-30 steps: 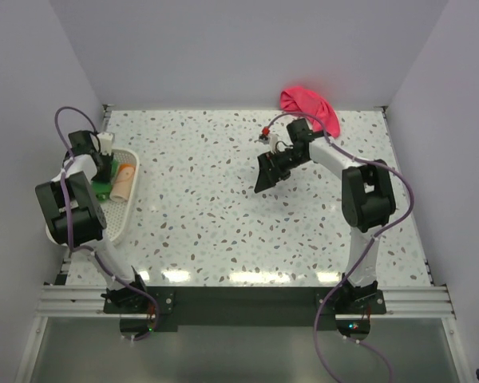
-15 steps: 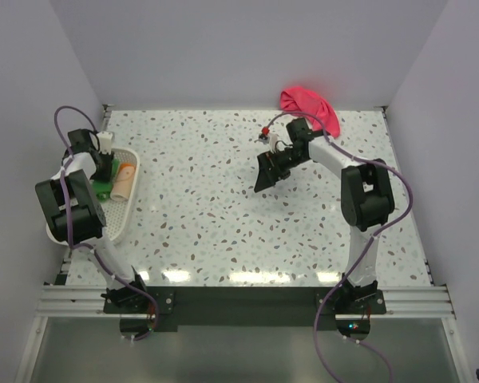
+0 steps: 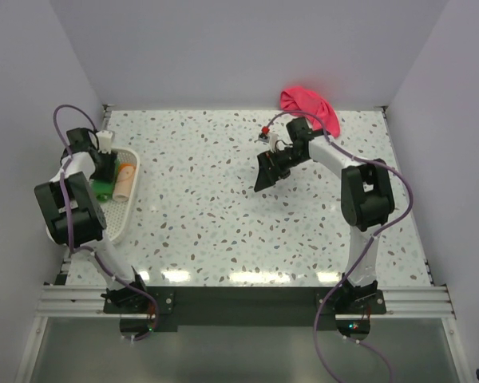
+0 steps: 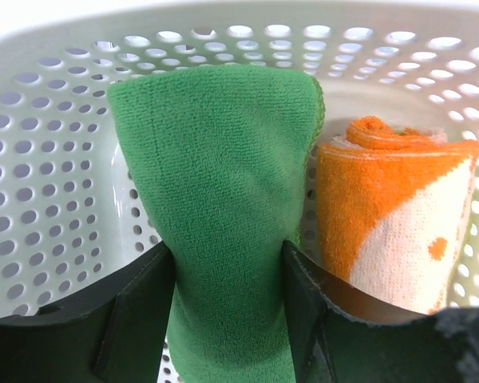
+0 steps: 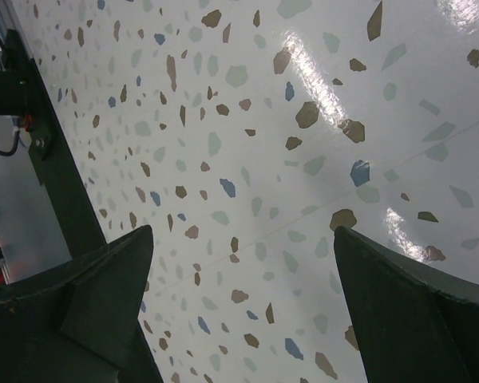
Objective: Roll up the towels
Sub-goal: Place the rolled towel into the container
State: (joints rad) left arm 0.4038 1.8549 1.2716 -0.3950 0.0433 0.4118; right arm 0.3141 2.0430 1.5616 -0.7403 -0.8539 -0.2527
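Observation:
My left gripper [image 4: 227, 263] is letting go of the rolled bright green towel [image 4: 223, 199] inside the white mesh basket [image 4: 48, 144]. Its jaws are parting on both sides of the roll. In the top view the gripper [image 3: 104, 177] sits over the green towel [image 3: 102, 190] at the far left. A rolled peach-orange towel [image 4: 391, 215] lies right beside the green one, also seen from above [image 3: 125, 179]. The pink-red towel [image 3: 310, 108] lies crumpled at the back edge. My right gripper [image 3: 265, 174] is open and empty over bare table, in front of and left of the pink towel.
The basket's rim [image 3: 120, 223] stands along the table's left edge. The speckled table [image 3: 215, 215] is walled by a pale enclosure on three sides. A metal rail with both arm bases runs along the near edge.
The left gripper has stayed in place over the basket with the green towel. The right arm has not moved.

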